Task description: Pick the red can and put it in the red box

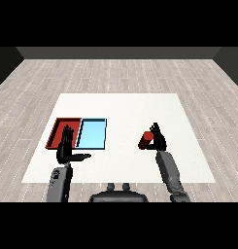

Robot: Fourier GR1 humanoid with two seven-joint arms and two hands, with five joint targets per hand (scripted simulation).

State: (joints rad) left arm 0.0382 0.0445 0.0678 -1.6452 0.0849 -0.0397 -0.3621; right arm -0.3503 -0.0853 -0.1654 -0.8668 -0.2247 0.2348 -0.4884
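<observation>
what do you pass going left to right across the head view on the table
red tray → left hand → light blue tray → red can → right hand

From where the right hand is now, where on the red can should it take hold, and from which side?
Around the middle of the red can, coming from its right side, where the right hand already sits against it. The can stands upright, so the long curved side faces the palm and lets the fingers wrap round it. They have not closed on it.
</observation>
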